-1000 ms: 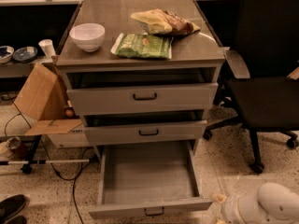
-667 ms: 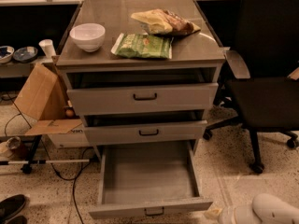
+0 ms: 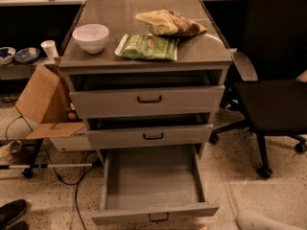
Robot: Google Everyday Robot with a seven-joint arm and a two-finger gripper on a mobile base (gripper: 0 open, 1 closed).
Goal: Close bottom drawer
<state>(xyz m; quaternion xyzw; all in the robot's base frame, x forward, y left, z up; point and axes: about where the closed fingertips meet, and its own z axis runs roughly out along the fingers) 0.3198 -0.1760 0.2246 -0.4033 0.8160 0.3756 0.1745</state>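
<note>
The bottom drawer [image 3: 152,181] is the lowest of three grey drawers and is pulled far out, its long grey tray bare inside. Its short front panel [image 3: 154,213] with a small dark bar handle [image 3: 158,217] sits near the lower edge of the view. The middle drawer [image 3: 149,136] and top drawer [image 3: 147,99] are each pulled out slightly. My white arm [image 3: 261,221] shows at the bottom right edge. My gripper [image 3: 224,226] is barely in view at the lower edge, just below the bottom drawer's front right corner.
On the cabinet top [image 3: 100,18] lie a white bowl [image 3: 90,37], a green bag [image 3: 147,47] and a yellow-brown bag [image 3: 169,23]. A black office chair [image 3: 274,80] stands to the right. A cardboard box [image 3: 43,99], cables and a shoe [image 3: 12,212] are to the left.
My arm and gripper have sunk lower and to the left, toward the bottom edge of the view. The bottom drawer is as far open as before.
</note>
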